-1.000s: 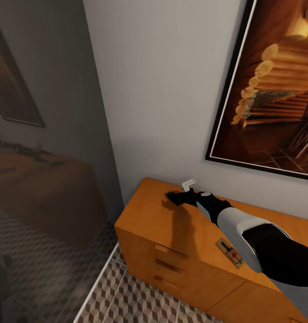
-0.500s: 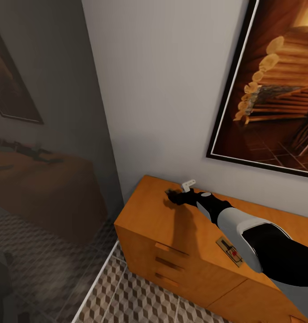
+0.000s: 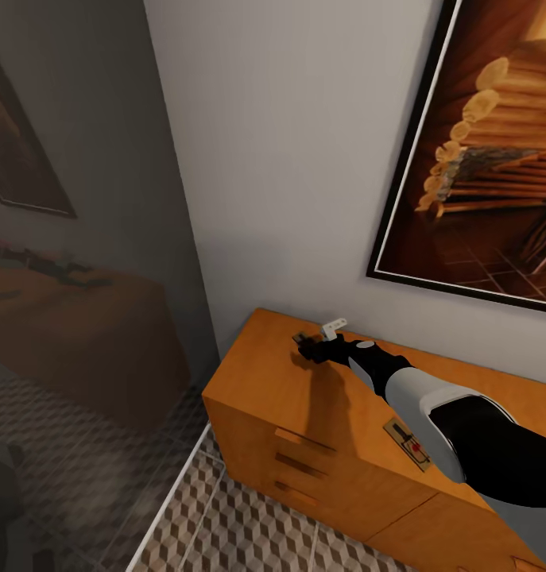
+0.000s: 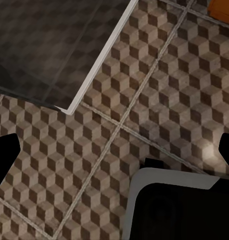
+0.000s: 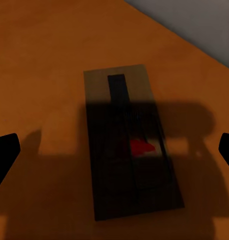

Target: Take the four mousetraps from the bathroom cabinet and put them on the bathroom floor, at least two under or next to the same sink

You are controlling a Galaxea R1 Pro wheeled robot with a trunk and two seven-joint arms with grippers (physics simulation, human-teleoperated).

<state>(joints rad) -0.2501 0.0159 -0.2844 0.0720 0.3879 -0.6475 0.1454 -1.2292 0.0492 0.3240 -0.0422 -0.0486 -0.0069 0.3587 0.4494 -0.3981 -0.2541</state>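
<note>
Little has moved since a second ago: the head view has drifted slightly, while the right gripper [image 3: 308, 348] stays poised over the far left part of the cabinet [image 3: 265, 393] top.

Nearest, in the right wrist view, a mousetrap [image 5: 129, 140] lies flat on the orange wood directly under the right gripper [image 5: 114, 150], centred between its two dark fingertips [image 5: 4, 152], which are spread wide at either edge of the picture. The gripper's shadow falls across the trap's board and red mark; I cannot tell whether the fingers touch the wood.

Back along the right arm, a second mousetrap [image 3: 408, 446] lies on the cabinet top near the front edge, well apart from the gripper and just beside the forearm.

Lower, the left wrist view looks down on the bathroom floor [image 4: 159, 95] with its cube-patterned tiles; the left gripper [image 4: 114, 150] hangs above it, fingers spread wide, holding nothing.

Beyond the right gripper, a framed picture [image 3: 487, 151] hangs on the wall.
</note>
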